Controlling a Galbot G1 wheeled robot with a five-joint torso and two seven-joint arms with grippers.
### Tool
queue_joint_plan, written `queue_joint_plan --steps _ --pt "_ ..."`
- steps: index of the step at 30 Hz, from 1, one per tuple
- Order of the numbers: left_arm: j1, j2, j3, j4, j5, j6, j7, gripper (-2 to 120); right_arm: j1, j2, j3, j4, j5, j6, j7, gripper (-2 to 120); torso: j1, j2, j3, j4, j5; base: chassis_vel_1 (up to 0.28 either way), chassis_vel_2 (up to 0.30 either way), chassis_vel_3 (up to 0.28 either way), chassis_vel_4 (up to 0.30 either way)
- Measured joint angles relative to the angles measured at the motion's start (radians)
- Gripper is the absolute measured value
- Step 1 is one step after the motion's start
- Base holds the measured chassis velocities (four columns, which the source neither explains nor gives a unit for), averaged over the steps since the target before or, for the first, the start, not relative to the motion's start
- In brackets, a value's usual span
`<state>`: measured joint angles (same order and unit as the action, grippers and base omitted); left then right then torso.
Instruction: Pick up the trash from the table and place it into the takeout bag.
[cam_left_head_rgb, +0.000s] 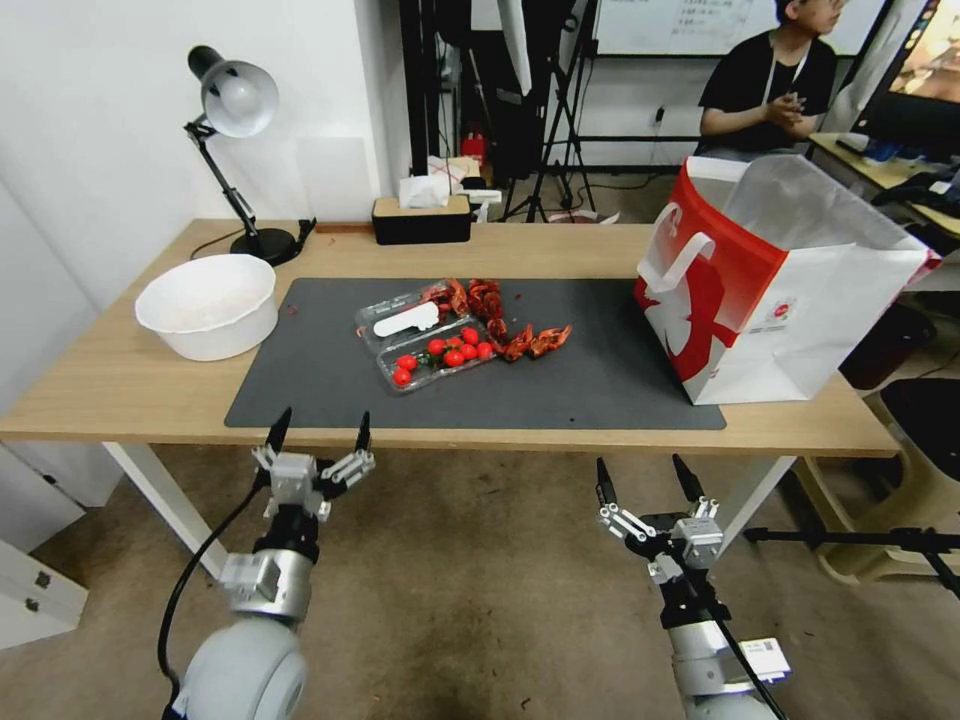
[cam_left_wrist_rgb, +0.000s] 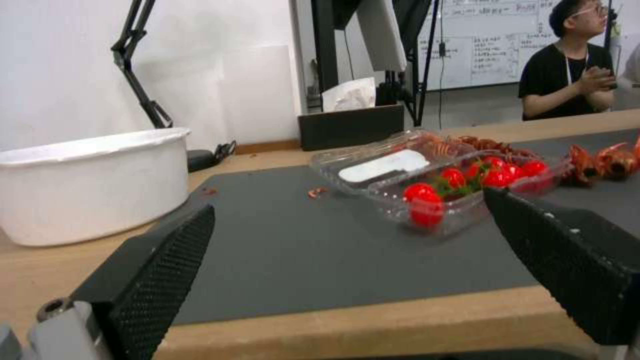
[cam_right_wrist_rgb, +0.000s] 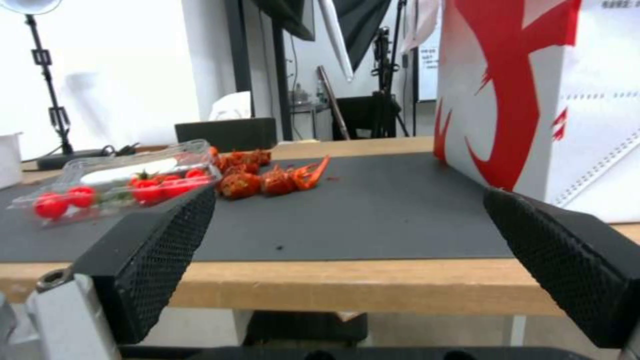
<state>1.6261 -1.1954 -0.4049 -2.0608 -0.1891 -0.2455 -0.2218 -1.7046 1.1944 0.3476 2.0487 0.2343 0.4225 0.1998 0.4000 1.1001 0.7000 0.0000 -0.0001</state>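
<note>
On the dark grey mat (cam_left_head_rgb: 330, 390) of the light-wood table (cam_left_head_rgb: 120, 380) lies the trash: a clear plastic clamshell tray (cam_left_head_rgb: 425, 345) holding cherry tomatoes, and a scatter of red crayfish shells (cam_left_head_rgb: 500, 320) beside it. The red and white takeout bag (cam_left_head_rgb: 760, 290) stands open at the mat's right end. My left gripper (cam_left_head_rgb: 322, 420) hangs open just in front of the table's front edge, facing the clamshell tray (cam_left_wrist_rgb: 427, 185). My right gripper (cam_left_head_rgb: 640, 465) is open too, lower and to the right, facing the crayfish shells (cam_right_wrist_rgb: 267, 180) and the takeout bag (cam_right_wrist_rgb: 533, 90).
A white bowl (cam_left_head_rgb: 208, 305) sits on the table left of the mat. A desk lamp (cam_left_head_rgb: 235, 110) and a black tissue box (cam_left_head_rgb: 420, 215) stand along the back edge. A beige stool (cam_left_head_rgb: 900, 470) is right of the table.
</note>
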Motion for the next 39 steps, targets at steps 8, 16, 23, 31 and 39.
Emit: queue_joint_plan --steps 8,16,23,31,39 --pt "0.030 -0.013 -0.009 0.051 0.017 -0.092 0.026 100 0.017 0.003 -0.004 -0.025 0.035 -0.012 -0.002 100 0.000 0.000 0.000 0.0000 0.0002 0.000 0.000 0.000 0.000" --pt "0.030 -0.028 0.005 0.072 0.013 -0.107 0.031 100 0.016 0.013 -0.010 -0.032 0.055 -0.016 -0.006 100 0.000 0.000 0.000 0.0000 0.0001 0.000 0.000 0.000 0.000" --pt "0.027 -0.029 0.004 0.073 0.014 -0.106 0.029 100 0.012 0.014 -0.009 -0.026 0.053 -0.013 -0.008 100 0.000 0.000 0.000 0.0000 0.0001 0.000 0.000 0.000 0.000" --pt "0.026 -0.029 0.003 0.073 0.014 -0.104 0.028 100 0.012 0.014 -0.008 -0.025 0.052 -0.012 -0.008 100 0.000 0.000 0.000 0.0000 0.0001 0.000 0.000 0.000 0.000" --pt "0.026 -0.029 0.003 0.073 0.014 -0.103 0.028 100 0.012 0.013 -0.008 -0.025 0.051 -0.011 -0.008 100 0.000 0.000 0.000 0.0000 0.0001 0.000 0.000 0.000 0.000"
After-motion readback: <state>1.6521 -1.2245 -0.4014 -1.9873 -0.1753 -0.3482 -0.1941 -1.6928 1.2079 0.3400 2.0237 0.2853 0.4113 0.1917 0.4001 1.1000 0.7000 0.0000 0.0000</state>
